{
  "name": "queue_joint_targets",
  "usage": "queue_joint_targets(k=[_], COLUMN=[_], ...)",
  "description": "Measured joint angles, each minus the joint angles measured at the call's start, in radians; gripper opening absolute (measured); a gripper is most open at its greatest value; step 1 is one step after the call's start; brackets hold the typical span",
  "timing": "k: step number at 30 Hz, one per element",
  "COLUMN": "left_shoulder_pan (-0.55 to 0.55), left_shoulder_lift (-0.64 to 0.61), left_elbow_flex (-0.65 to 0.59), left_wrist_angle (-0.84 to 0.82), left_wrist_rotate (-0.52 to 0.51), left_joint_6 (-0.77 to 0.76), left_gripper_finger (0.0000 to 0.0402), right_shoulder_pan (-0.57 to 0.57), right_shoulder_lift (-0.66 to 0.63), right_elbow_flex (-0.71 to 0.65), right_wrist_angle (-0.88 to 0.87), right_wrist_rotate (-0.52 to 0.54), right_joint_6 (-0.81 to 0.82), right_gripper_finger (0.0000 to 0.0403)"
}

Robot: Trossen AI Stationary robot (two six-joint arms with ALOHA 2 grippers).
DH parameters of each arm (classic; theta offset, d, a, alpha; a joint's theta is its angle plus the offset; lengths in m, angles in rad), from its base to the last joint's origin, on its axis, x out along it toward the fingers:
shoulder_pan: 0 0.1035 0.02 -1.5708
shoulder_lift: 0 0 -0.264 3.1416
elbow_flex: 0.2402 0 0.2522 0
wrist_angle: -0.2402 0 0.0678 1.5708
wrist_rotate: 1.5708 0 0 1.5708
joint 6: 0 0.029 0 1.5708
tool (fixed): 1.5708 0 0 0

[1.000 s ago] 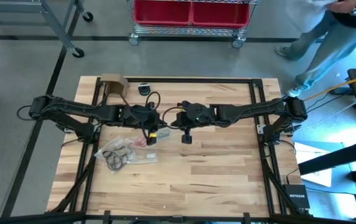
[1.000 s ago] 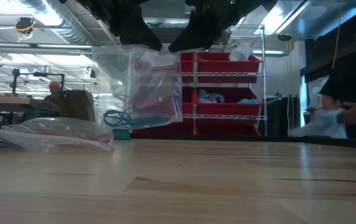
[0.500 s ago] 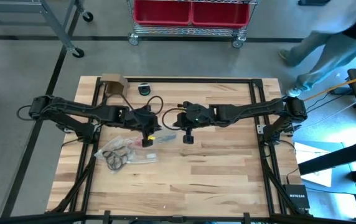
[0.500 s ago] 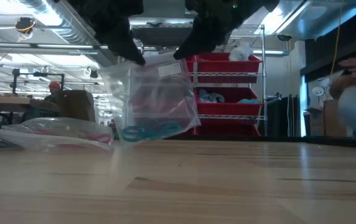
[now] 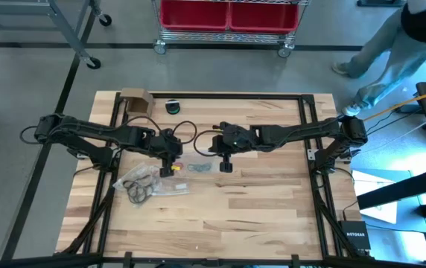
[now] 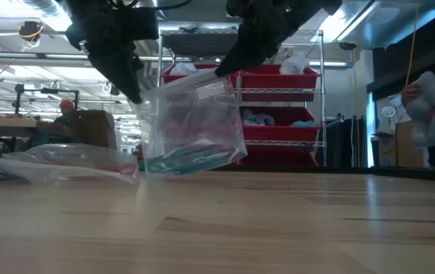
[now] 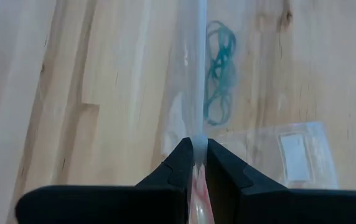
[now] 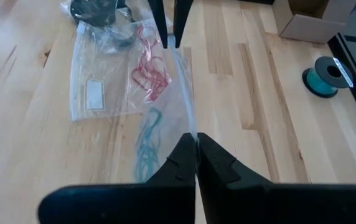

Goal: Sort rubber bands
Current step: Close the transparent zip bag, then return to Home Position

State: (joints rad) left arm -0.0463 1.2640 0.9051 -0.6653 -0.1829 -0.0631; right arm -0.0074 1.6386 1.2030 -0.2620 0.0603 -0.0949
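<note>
Both claws pinched shut on 1 clear bag, left gripper and right gripper at opposite top corners, teal rubber bands sagging below between them, nearer left

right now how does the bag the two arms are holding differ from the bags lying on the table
The held bag hangs off the table, pinched at its top edge by the left hand and right hand; the lying bags rest flat. The held bag contains teal bands; the lying bags show red bands and black bands. All are clear plastic.
</note>
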Motion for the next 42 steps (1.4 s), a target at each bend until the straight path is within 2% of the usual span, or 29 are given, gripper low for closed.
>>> queue_joint_targets(k=[10, 15, 18, 21, 26, 30, 36, 39, 42], left_shoulder_pan=[0.003, 0.045, 0.077, 0.110, 0.171, 0.201, 0.209, 0.200, 0.196], left_shoulder_lift=[0.002, 0.002, 0.001, -0.011, -0.067, -0.122, -0.176, -0.184, -0.185], left_elbow_flex=[-0.007, 0.008, 0.047, 0.102, 0.161, 0.146, 0.092, 0.054, 0.034], left_wrist_angle=[-0.086, -0.062, -0.071, -0.076, -0.057, 0.015, 0.110, 0.196, 0.249], left_wrist_rotate=[0.002, -0.002, -0.004, -0.004, -0.036, -0.042, -0.037, -0.013, 0.048], left_joint_6=[0.012, 0.018, 0.039, 0.096, 0.162, 0.191, 0.202, 0.209, 0.210], left_gripper_finger=[0.0041, 0.0073, 0.0107, 0.0140, 0.0178, 0.0186, 0.0169, 0.0158, 0.0145], right_shoulder_pan=[0.000, 0.000, 0.000, 0.000, 0.000, 0.000, 0.000, 0.000, 0.000], right_shoulder_lift=[-0.001, -0.001, -0.003, -0.022, -0.047, -0.048, -0.046, -0.031, -0.033], right_elbow_flex=[0.000, 0.000, 0.000, 0.006, 0.127, 0.230, 0.256, 0.256, 0.255], right_wrist_angle=[-0.005, -0.005, -0.005, -0.015, -0.214, -0.356, -0.373, -0.372, -0.359], right_wrist_rotate=[0.008, 0.067, 0.099, 0.141, 0.373, 0.454, 0.457, 0.409, 0.309], right_joint_6=[0.000, 0.036, 0.038, 0.037, 0.009, -0.006, -0.015, -0.010, 0.039], right_gripper_finger=[0.0000, 0.0012, 0.0038, 0.0080, 0.0157, 0.0191, 0.0201, 0.0202, 0.0202])
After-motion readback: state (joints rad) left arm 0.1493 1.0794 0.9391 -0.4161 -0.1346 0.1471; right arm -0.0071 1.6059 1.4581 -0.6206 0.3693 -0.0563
